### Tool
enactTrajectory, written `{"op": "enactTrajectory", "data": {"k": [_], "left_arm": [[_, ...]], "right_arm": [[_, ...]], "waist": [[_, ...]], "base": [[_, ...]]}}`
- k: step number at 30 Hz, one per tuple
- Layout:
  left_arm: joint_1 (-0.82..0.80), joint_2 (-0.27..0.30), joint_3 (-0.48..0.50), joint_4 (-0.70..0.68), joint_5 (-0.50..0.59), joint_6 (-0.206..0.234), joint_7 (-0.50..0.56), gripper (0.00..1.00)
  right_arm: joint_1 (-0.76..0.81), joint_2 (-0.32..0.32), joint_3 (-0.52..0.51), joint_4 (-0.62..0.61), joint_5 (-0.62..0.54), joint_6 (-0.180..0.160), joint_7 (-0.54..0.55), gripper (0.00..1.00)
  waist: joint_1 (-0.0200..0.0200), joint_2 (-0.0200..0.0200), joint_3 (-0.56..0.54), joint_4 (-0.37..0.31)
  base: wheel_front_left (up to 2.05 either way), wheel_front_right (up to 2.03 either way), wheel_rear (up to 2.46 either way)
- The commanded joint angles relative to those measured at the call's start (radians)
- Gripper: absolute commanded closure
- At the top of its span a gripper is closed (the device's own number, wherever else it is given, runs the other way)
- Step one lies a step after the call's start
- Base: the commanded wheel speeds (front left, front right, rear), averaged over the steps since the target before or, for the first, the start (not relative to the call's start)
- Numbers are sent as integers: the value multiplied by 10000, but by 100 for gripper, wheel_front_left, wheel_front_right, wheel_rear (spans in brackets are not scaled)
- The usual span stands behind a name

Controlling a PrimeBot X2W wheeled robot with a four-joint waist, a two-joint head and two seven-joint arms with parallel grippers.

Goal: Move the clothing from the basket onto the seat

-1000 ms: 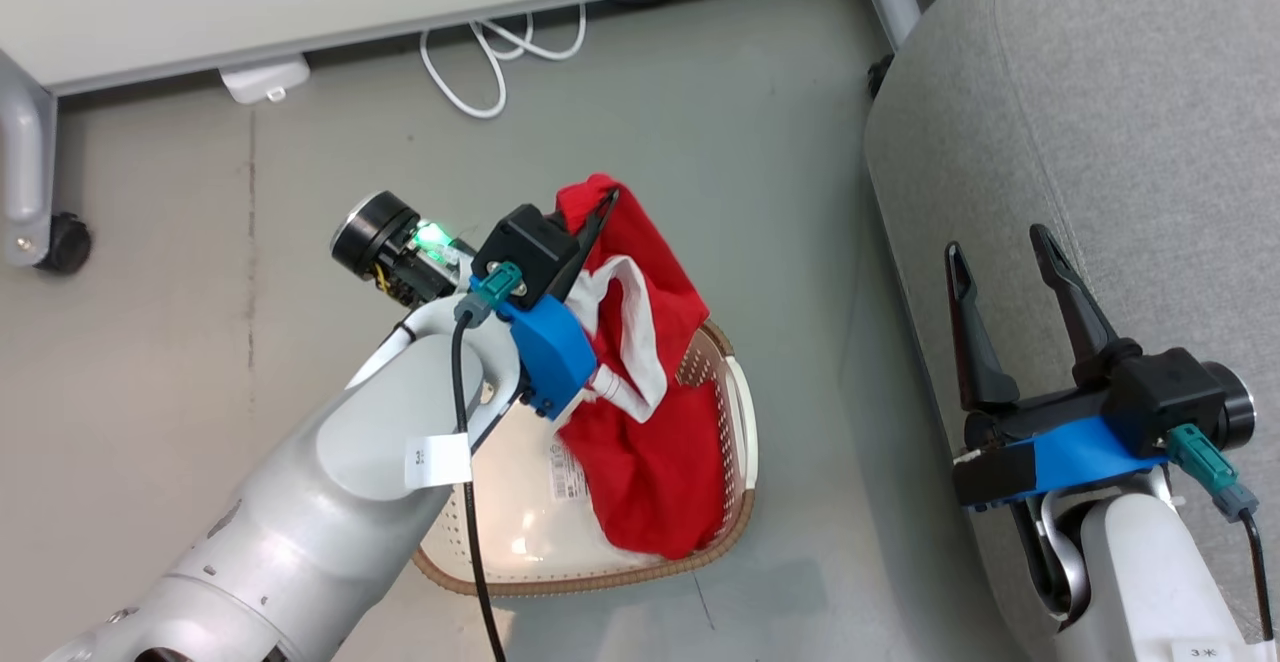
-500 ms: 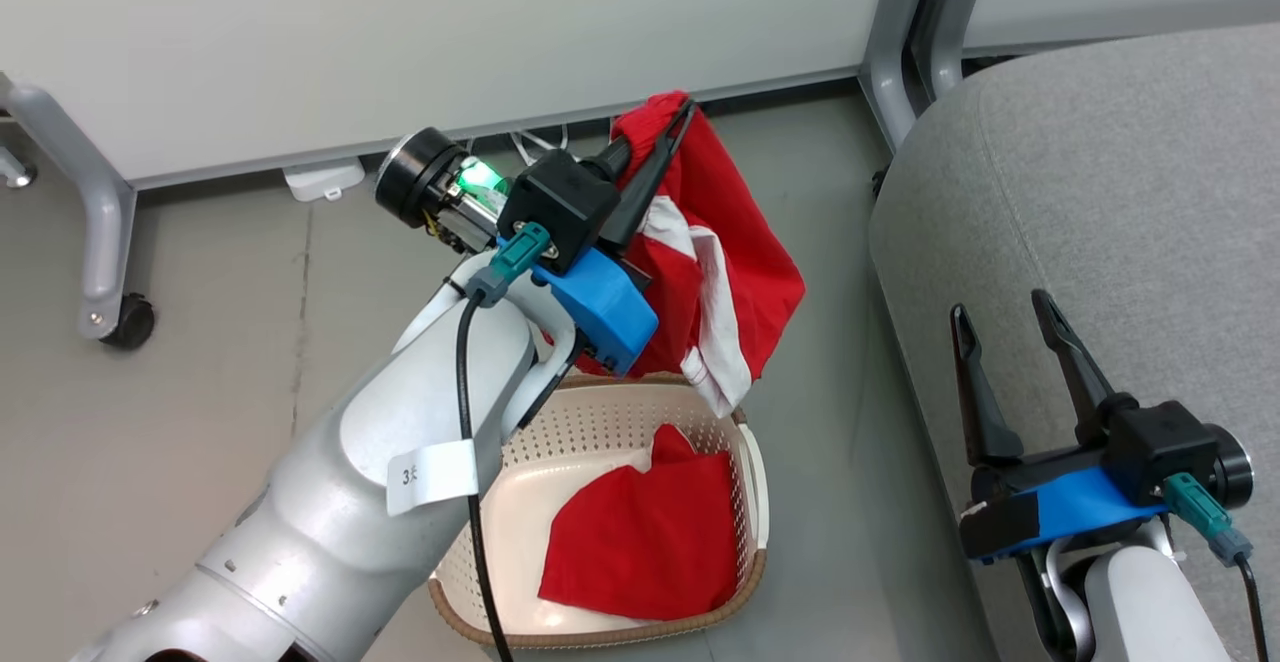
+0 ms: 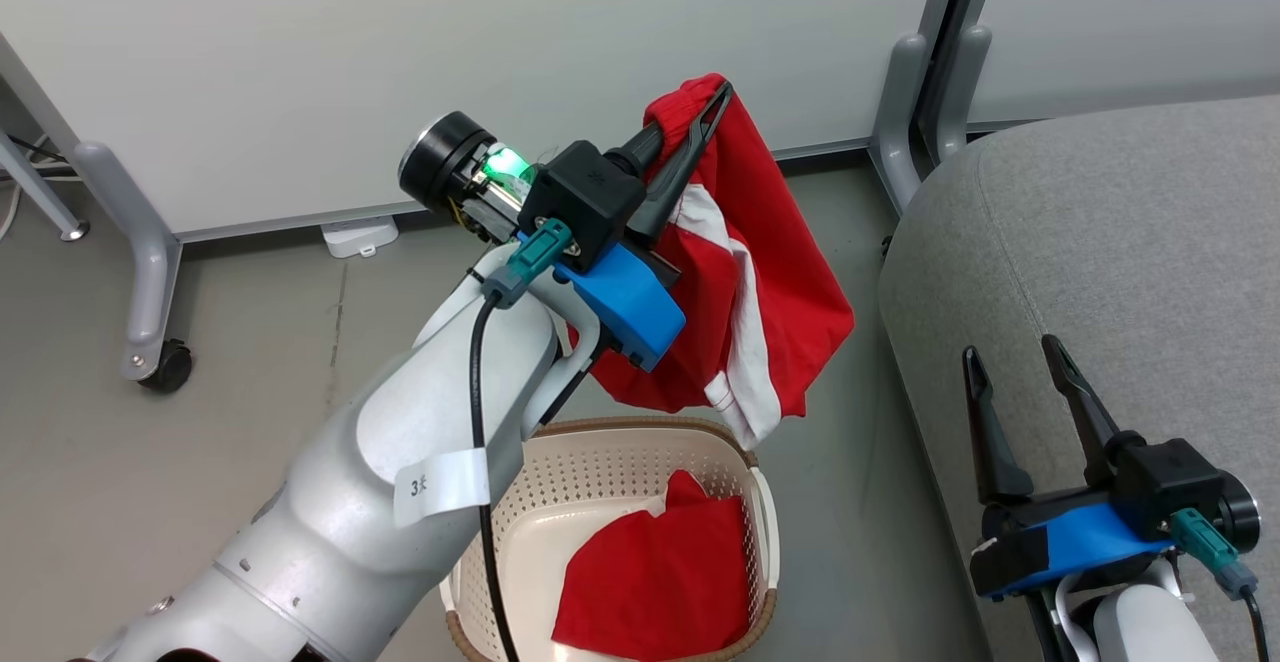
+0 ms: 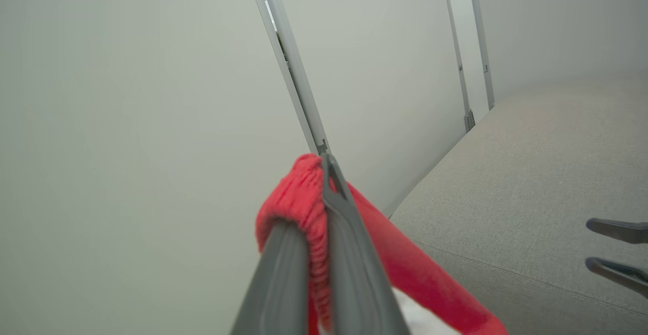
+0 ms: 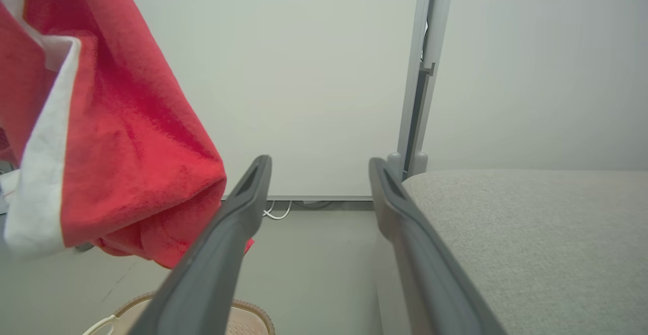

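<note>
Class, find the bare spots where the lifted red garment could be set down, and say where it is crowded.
Free: the sofa, bare from its rounded corner to the wall panels, except the right gripper's open fingers over its near edge; and the floor strip between basket and sofa. Crowded: the basket, holding another red garment.

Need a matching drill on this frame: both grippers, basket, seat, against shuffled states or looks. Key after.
Column 1
1. left gripper
2. right gripper
3. basket
4. seat

Column 2
A. grey, at the robot's right
B. open, nothing between the fingers
C. shut on the hanging garment
D. cream, a second garment lying inside

Pairs: 1-C, 2-B, 3-D, 4-A
</note>
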Motion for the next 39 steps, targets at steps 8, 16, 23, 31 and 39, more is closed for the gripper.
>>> {"op": "enactTrajectory", "data": {"k": [8,16,23,31,39], "left_arm": [[98,22,-89,-39,-65,51,-47,100],[114,9,-151,-101,-67,90,-47,100],[49,-103,-201,-199,-56,118,-48,100],[-58,-343,-434,-288,7,7,-48,100],[-210,-521,-627,-503,127,-52,-48,100]], "right_arm": [[148,-35,176,-20,-92,3,-7,0],[-518,-255,996,-96,-576,3,-7,0],[-1652,-1028,2390,128,-584,3,-7,0],[-2916,-1628,3502,809,-453,1,-7,0],[-3958,-1932,4444,1824,-343,1,-7,0]], "waist": [[1,-1,-144,59],[1,-1,-90,56],[1,-1,79,132],[1,-1,272,366],[1,-1,486,615]], "base": [[0,0,0],[0,0,0],[0,0,0],[0,0,0],[0,0,0]]}}
